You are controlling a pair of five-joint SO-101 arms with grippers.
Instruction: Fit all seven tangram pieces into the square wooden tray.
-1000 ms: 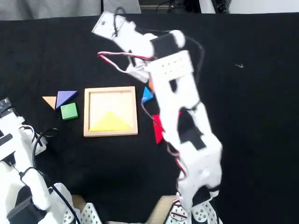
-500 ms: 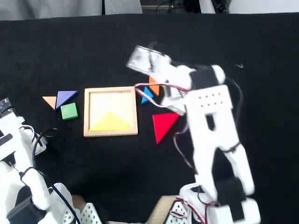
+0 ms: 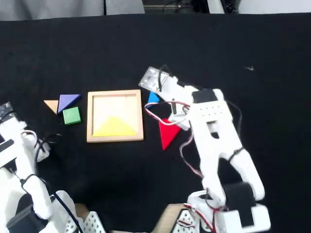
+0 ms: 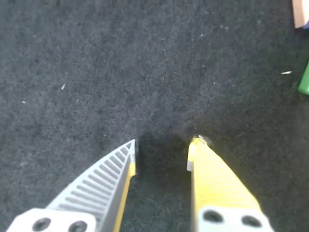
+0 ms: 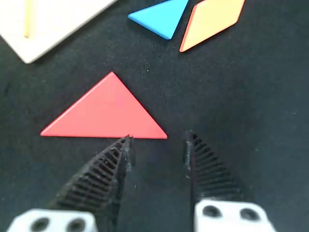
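The square wooden tray (image 3: 115,97) lies left of centre with a yellow triangle (image 3: 114,127) inside it. A red triangle (image 3: 168,132) rests on the cloth beside the tray's right side, and a blue triangle (image 3: 152,97) lies just beyond it. My right arm (image 3: 210,121) hangs over these pieces. My right gripper (image 5: 157,140) is open, its tips just short of one edge of the red triangle (image 5: 106,113). Past that lie the blue triangle (image 5: 161,17) and an orange parallelogram (image 5: 212,21). My left gripper (image 4: 164,142) is open over bare cloth.
Left of the tray sit a green square (image 3: 72,115), a purple triangle (image 3: 68,101) and a tan triangle (image 3: 51,105). My left arm (image 3: 14,145) stays at the table's near left corner. A tray corner (image 5: 43,29) lies beyond the red triangle.
My right arm has drawn back from beyond the tray's far edge and come down towards the red triangle. The left arm has not moved.
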